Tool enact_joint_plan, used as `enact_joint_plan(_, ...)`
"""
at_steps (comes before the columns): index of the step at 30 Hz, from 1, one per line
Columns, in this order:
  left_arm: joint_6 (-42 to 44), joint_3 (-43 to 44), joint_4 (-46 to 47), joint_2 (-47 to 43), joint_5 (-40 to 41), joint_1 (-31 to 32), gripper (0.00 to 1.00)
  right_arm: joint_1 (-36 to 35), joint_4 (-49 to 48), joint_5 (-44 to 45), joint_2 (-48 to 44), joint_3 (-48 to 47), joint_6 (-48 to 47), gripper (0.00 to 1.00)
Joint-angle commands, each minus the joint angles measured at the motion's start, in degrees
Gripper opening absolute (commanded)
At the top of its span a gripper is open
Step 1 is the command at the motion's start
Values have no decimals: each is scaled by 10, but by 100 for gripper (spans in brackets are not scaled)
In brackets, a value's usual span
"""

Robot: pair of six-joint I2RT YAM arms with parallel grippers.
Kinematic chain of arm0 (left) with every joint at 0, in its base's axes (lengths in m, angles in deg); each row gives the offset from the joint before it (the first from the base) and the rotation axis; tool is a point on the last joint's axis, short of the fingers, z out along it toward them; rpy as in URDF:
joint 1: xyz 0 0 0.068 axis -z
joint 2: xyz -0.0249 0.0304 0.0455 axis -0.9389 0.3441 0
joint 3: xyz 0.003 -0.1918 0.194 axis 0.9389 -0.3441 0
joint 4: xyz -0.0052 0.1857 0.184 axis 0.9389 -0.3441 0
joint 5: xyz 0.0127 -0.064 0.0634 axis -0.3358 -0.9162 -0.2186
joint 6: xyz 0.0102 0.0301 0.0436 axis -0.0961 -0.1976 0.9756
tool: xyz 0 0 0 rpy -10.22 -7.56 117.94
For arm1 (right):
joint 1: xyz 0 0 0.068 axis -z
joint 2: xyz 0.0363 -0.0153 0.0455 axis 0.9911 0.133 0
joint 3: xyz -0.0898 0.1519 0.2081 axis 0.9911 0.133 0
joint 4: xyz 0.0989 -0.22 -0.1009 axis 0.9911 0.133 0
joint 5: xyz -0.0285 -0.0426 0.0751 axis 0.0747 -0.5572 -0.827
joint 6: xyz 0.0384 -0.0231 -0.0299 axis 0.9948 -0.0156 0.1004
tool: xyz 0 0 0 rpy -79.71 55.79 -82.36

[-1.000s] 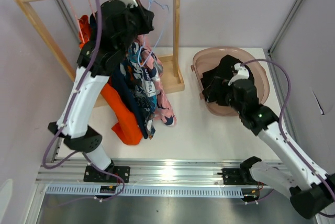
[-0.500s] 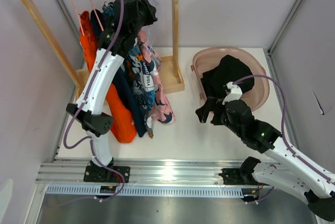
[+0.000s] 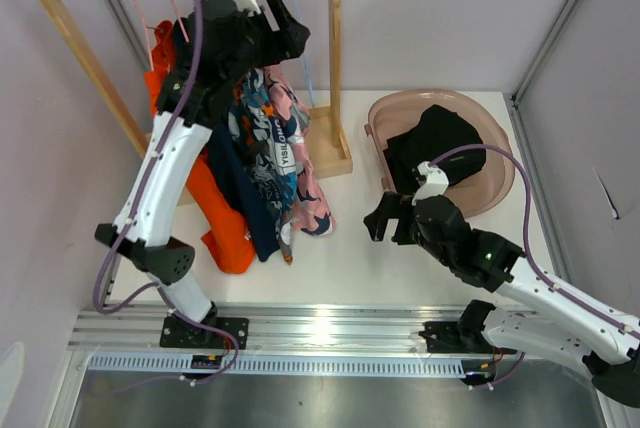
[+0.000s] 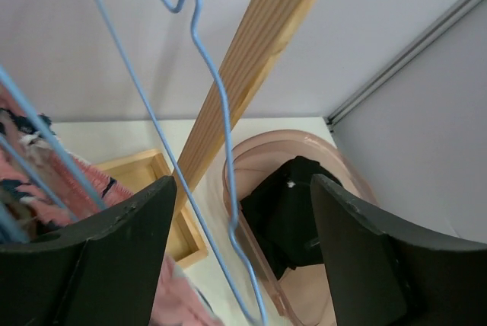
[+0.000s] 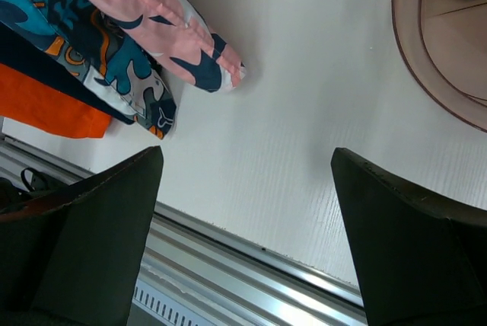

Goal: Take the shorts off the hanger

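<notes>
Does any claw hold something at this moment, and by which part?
Nothing is held. The left claw is open, with the wire of a blue hanger passing ungripped between its fingers. The right claw is open above the table.

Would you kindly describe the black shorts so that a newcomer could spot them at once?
Right of the wooden rack sits a translucent brown tub. The black shorts lie crumpled inside it. Unlike the other pairs, which hang from the rack, they are plain black and off any hanger.
</notes>
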Motion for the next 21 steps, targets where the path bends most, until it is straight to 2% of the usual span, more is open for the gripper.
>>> enact_joint_plan(1, -3, 1, 0, -73, -3, -4, 77, -28, -6, 47, -1, 0, 23, 99)
enact_joint_plan(8, 7, -29, -9, -105, 38, -4, 77, -75, 25, 91, -15, 3, 48, 99)
enact_joint_plan(16, 8, -28, -6, -73, 57, -4, 73, -90, 52, 110, -34, 2, 60, 99)
enact_joint_plan(21, 4, -5, -15, -45, 104, -5, 72, -91, 70, 119, -44, 4, 61, 99)
